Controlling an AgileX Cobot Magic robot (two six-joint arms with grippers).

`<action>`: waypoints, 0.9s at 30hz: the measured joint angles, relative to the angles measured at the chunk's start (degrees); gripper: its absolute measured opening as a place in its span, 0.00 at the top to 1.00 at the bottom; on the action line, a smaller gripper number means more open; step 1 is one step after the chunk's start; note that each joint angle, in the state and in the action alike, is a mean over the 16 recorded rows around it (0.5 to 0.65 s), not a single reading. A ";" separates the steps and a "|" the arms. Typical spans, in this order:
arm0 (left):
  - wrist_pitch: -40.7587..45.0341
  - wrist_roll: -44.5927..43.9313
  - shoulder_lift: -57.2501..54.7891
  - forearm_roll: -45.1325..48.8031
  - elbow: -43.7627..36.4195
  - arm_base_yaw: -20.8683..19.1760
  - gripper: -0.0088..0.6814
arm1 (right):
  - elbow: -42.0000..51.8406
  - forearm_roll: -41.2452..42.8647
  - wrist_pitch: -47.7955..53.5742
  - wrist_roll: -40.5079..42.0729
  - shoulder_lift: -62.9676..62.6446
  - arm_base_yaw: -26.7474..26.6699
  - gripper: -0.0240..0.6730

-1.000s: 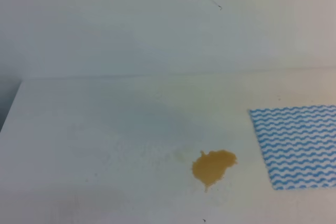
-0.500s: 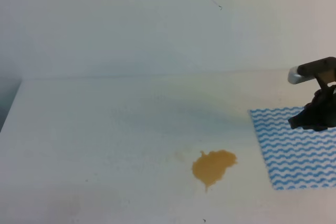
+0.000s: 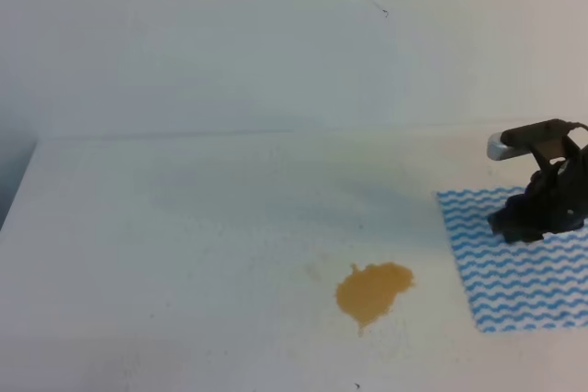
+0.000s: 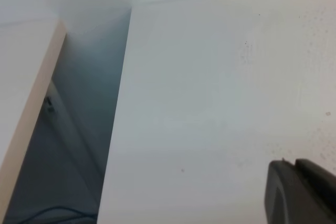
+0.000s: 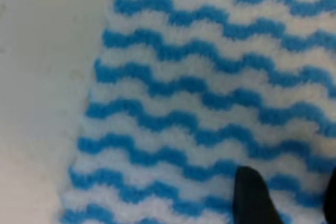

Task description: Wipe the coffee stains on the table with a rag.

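white table [image 3: 184,227] — coffee stain [image 3: 371,292] mid-front, striped rag [image 3: 514,282] flat at right.

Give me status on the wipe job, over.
Right gripper open, low over the rag, nothing gripped. Left gripper parked off to the side. Coffee stain untouched on the table. Nothing between rag and stain.

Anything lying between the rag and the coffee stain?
No. In the exterior high view only bare table separates the rag from the coffee stain.
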State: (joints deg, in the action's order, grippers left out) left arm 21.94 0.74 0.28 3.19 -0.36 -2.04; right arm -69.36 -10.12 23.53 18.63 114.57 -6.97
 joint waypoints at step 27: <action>0.16 0.09 -0.28 0.01 0.36 0.00 0.99 | -3.99 -6.85 4.09 0.71 4.38 -4.66 0.97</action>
State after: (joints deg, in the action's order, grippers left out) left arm 22.10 0.83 0.00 3.19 0.00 -2.04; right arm -73.35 -16.97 27.62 19.34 118.95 -11.63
